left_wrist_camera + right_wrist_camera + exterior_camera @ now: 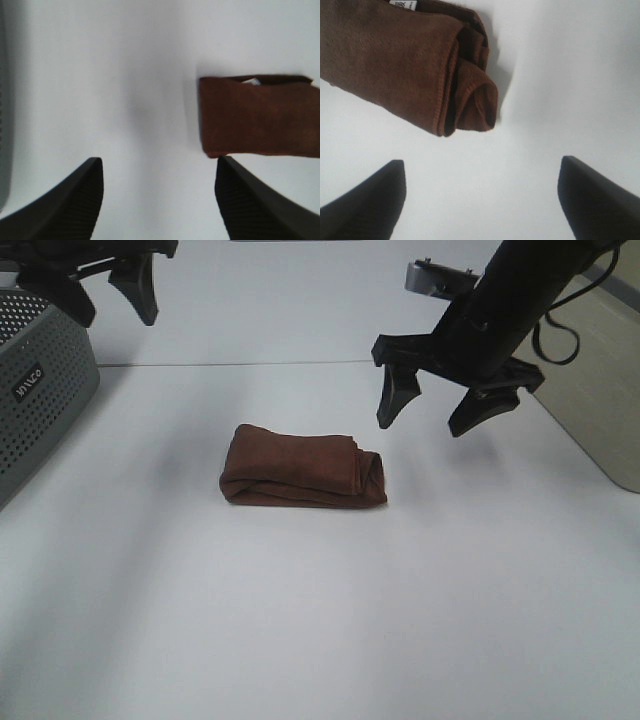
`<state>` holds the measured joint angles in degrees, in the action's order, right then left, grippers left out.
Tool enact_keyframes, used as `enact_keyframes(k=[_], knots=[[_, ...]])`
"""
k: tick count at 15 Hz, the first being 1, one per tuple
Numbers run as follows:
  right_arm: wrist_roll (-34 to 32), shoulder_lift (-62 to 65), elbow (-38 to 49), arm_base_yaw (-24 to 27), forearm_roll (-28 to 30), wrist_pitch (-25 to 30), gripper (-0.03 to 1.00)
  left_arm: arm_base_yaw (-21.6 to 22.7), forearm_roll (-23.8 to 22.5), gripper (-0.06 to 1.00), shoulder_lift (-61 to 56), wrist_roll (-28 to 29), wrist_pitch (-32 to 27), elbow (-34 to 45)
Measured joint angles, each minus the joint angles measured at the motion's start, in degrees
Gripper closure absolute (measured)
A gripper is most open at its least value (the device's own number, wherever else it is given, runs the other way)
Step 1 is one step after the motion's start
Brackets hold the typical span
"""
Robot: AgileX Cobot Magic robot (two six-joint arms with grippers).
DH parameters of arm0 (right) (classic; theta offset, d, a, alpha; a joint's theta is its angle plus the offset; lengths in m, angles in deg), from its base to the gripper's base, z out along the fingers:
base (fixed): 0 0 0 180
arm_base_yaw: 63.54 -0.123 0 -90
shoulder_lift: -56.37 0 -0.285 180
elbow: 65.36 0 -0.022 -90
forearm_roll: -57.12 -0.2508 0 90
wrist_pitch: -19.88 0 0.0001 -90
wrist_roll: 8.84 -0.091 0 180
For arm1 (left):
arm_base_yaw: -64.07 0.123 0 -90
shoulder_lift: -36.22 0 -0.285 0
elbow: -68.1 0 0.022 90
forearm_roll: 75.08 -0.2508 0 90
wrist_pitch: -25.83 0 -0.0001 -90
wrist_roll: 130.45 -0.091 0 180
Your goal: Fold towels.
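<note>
Left pincer (112,290) and right pincer (448,405) both hang wide apart, holding nothing (neither touches cloth). One folded brown towel (303,478) lies mid-tabletop (320,620); one grey perforated bin (40,380) stands far left.

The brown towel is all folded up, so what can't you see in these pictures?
- Tag on the towel: right wrist view's edge cuts it; print too small. In the left wrist view a fold half covers it.
- Inner layers: hidden by the outer folds in every view.
- Left gripper: high view's top edge cuts the arm.
- Grey perforated box: high view's left edge cuts it.
</note>
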<state>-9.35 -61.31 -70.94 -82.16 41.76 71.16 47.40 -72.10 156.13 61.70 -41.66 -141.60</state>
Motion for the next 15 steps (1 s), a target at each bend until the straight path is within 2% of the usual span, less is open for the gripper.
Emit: enact_keyframes(k=[3, 6, 8, 12, 13, 15], knots=[[-2.98, 6.19, 0.00, 0.00, 4.98, 7.85, 0.19, 0.00, -5.04, 0.32, -5.21, -1.15, -1.89, 1.32], [-4.81, 12.26, 0.00, 0.00, 9.91, 14.95, 0.19, 0.00, -6.88, 0.32, -14.15, -2.75, -1.89, 8.19], [-4.93, 15.36, 0.74, 0.00, 11.63, 17.42, 0.19, 0.00, -6.88, 0.32, -19.54, -2.81, -1.89, 13.35], [-4.93, 28.76, 10.77, 0.00, 12.55, 17.76, 0.19, 0.00, -6.82, 0.32, -37.01, -2.86, -2.06, 29.39], [-4.93, 37.76, 18.16, 0.00, 12.55, 17.93, 0.19, 0.00, -6.47, 0.32, -46.70, -2.86, -2.18, 37.87], [-4.93, 44.81, 23.89, 0.00, 12.55, 18.05, 0.19, 0.00, -5.67, 0.32, -54.72, -2.86, -2.18, 44.40]])
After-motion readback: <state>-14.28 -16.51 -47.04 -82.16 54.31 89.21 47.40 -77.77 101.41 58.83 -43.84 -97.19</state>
